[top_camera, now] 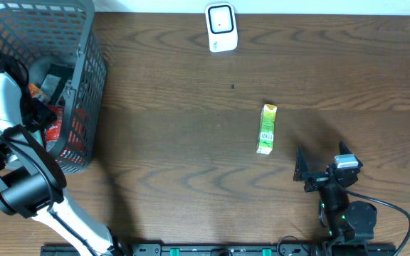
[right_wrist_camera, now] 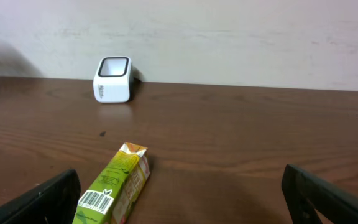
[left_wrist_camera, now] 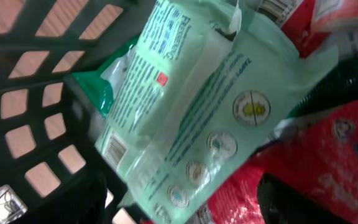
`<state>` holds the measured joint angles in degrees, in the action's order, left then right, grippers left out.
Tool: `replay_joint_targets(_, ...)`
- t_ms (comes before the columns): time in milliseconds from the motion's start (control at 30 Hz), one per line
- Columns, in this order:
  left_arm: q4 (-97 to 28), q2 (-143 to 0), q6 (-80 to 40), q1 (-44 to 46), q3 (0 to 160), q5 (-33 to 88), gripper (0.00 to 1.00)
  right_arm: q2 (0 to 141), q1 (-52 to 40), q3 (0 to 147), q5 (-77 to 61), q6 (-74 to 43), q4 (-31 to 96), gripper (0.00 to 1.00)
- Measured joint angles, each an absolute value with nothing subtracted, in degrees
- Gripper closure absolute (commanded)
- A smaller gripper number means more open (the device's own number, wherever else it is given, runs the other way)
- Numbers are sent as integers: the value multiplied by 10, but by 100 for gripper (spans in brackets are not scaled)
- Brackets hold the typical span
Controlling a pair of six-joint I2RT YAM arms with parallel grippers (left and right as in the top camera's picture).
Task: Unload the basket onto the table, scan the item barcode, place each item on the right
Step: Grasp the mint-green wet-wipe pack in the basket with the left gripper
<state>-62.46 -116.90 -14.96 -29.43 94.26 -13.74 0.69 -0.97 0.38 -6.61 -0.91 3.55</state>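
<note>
Left arm reaches into the dark grey plastic mesh basket [top_camera: 91,71] at the table's left far corner. Left gripper [left_wrist_camera: 185,199] sits low over a pale green soft plastic pouch [left_wrist_camera: 210,112] printed with round icons, which lies tilted on red foil packets [left_wrist_camera: 334,155]. Jaws stand wide, one dark finger at each lower corner of the left wrist view; cannot tell whether the pads press the pouch or merely straddle it. Pouch long axis runs diagonally across that view, its small barcode [left_wrist_camera: 114,147] at the lower left end, near the basket wall. Judgement: this pouch is the item in hand, and only the left arm can reach it. Second candidate: a slim green-and-yellow cardboard carton [top_camera: 266,129] flat on the brown wooden table [top_camera: 176,107], clear of everything. Right gripper [right_wrist_camera: 185,199] is fully open and empty, just short of the carton, to its right. Carton long axis points away from the robot, barcode end [right_wrist_camera: 97,200] nearest the gripper. The white boxy scanner [top_camera: 221,27] stands at the far edge, well beyond the carton, slightly left of it. Either item must travel to that scanner, barcode turned toward its window
</note>
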Motion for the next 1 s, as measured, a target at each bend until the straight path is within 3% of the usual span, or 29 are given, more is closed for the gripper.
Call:
replay_joint_targets(200,-583,-1169,-150,-294,925,-139,22,7,-10,4,-66,-9,36,1)
replay_joint_targets(300,-562,-1169,-149,-294,908,-139,29,7,-10,4,-66,-9,35,1)
replay_joint_targets(700,-527,-1169,-147,-295,886,-156,92,7,-10,4,-66,-9,36,1)
replay_joint_targets(1000,-538,-1152,-144,-295,892,-152,93,7,-10,4,-66,-9,36,1)
